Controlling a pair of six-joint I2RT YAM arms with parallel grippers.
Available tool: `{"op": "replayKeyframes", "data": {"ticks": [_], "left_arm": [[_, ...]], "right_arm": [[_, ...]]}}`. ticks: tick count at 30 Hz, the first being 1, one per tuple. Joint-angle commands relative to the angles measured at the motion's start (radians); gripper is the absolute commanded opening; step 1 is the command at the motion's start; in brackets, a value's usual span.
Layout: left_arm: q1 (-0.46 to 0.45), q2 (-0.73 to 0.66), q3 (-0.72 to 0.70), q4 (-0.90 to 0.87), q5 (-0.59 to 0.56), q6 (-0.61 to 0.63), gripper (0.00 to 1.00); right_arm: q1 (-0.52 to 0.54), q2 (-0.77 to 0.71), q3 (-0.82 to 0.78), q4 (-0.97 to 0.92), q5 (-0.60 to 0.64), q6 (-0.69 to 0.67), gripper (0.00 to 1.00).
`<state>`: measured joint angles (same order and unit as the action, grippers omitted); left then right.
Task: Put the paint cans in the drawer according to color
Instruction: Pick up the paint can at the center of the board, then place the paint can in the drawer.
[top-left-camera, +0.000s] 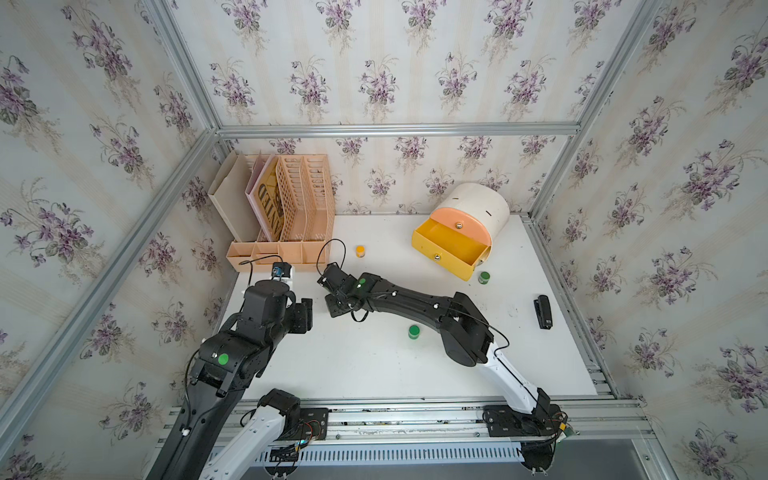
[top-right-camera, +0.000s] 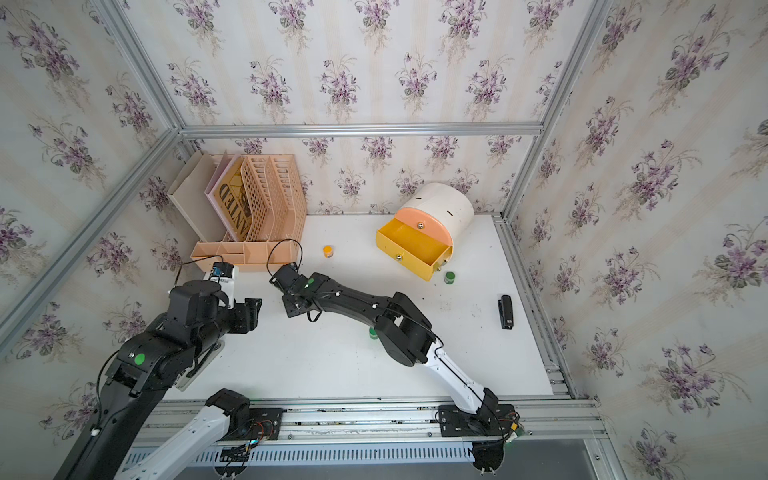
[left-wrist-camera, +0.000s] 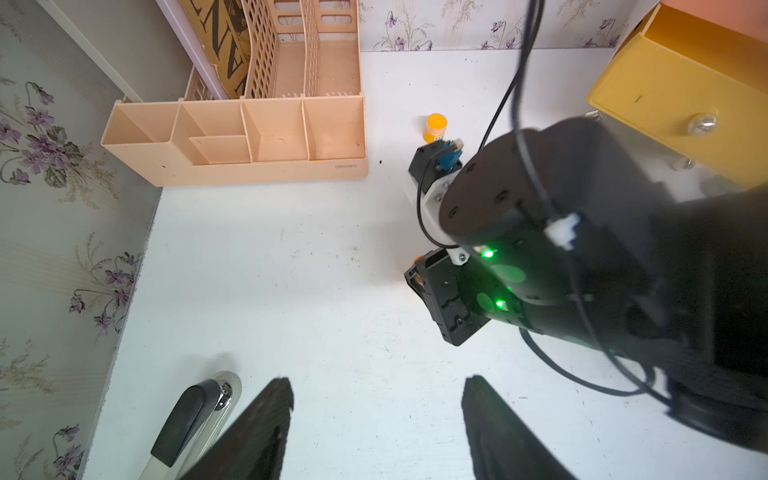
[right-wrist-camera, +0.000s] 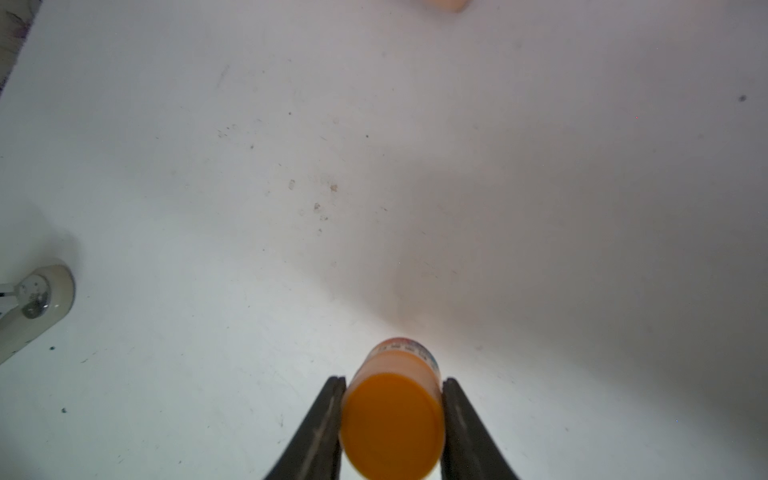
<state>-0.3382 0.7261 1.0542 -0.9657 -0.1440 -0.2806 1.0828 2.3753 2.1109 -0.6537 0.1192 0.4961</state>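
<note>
Your right jaws clamp orange can (right-wrist-camera: 392, 424) by sides, upright, likely for open yellow drawer (top-left-camera: 453, 245); left jaws apart, empty.

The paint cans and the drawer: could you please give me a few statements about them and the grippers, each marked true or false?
1. The right gripper is closed on an orange paint can. True.
2. The yellow drawer is pushed shut. False: it is pulled out, and the part of its inside that shows is bare.
3. The left gripper holds a green can. False: it is open with nothing between its fingers.
4. Two green paint cans stand on the table. True.
5. The stapler lies inside the yellow drawer. False: it lies on the table, apart from the drawer.
</note>
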Motion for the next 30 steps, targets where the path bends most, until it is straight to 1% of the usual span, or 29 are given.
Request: {"op": "replayKeyframes", "data": {"ticks": [1, 6, 10, 13, 22, 30], "left_arm": [[0.001, 0.014, 0.006, 0.039, 0.022, -0.003, 0.70], [0.001, 0.076, 0.001, 0.088, 0.050, -0.028, 0.70], [0.001, 0.142, 0.009, 0.126, 0.075, -0.046, 0.69], [0.001, 0.192, 0.025, 0.137, 0.097, -0.054, 0.70], [0.001, 0.278, 0.020, 0.195, 0.154, -0.087, 0.68], [0.001, 0.296, 0.015, 0.202, 0.174, -0.087, 0.68]], "right_arm": [[-0.007, -0.057, 0.006, -0.066, 0.044, -0.043, 0.24], [-0.035, -0.159, -0.001, -0.153, 0.089, -0.081, 0.24], [-0.059, -0.264, -0.023, -0.196, 0.122, -0.141, 0.23], [-0.087, -0.335, -0.032, -0.228, 0.125, -0.175, 0.23], [-0.221, -0.490, -0.032, -0.318, 0.123, -0.252, 0.23], [-0.338, -0.569, -0.060, -0.339, 0.123, -0.296, 0.23]]}}
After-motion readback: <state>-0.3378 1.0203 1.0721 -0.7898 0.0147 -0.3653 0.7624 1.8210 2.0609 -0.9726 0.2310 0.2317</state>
